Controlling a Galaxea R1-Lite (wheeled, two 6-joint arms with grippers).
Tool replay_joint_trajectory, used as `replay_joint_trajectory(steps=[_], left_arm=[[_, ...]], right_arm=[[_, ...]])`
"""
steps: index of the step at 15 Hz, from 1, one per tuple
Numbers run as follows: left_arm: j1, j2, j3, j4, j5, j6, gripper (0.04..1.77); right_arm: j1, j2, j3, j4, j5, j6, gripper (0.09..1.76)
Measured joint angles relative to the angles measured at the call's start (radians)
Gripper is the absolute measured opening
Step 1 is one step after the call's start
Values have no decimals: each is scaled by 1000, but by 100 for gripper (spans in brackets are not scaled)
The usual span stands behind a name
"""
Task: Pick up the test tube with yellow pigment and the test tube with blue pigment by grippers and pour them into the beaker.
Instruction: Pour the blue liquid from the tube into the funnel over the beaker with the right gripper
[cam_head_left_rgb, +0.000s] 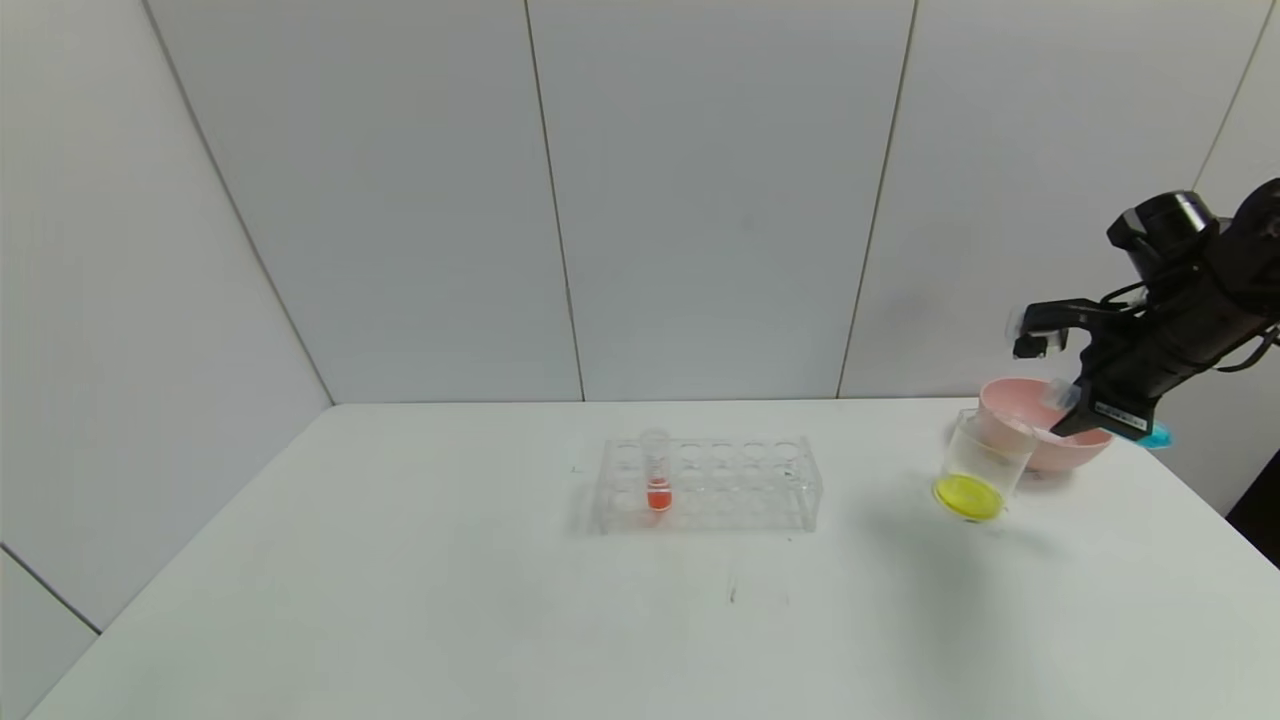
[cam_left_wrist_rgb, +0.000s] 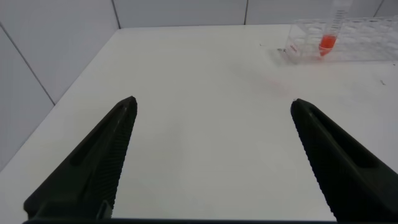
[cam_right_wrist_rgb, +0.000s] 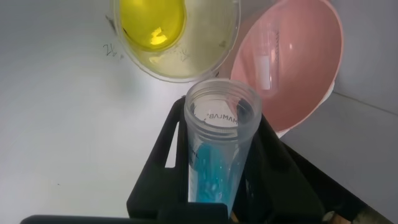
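Observation:
My right gripper (cam_head_left_rgb: 1078, 412) is shut on the test tube with blue pigment (cam_head_left_rgb: 1150, 436), held tilted with its open mouth toward the beaker (cam_head_left_rgb: 985, 462) and above the pink bowl's rim. In the right wrist view the tube (cam_right_wrist_rgb: 219, 149) sits between the black fingers (cam_right_wrist_rgb: 166, 140), and the blue liquid lies along its lower wall. The beaker (cam_right_wrist_rgb: 186, 65) holds yellow liquid (cam_right_wrist_rgb: 152, 25). No tube with yellow liquid is in view. An empty clear tube (cam_right_wrist_rgb: 267, 59) lies in the pink bowl. My left gripper (cam_left_wrist_rgb: 213, 102) is open and empty over bare table at the left.
The pink bowl (cam_head_left_rgb: 1075, 455) stands right behind the beaker near the table's right edge. A clear many-holed rack (cam_head_left_rgb: 730, 485) with one red-liquid tube (cam_head_left_rgb: 657, 482) stands mid-table; it also shows in the left wrist view (cam_left_wrist_rgb: 357, 43).

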Motion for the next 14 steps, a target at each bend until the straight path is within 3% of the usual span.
replay_joint_trajectory(steps=[14], left_arm=[[0,0,0,0,0,0,176]], right_arm=[[56,25,0,-18,-203,-24,57]])
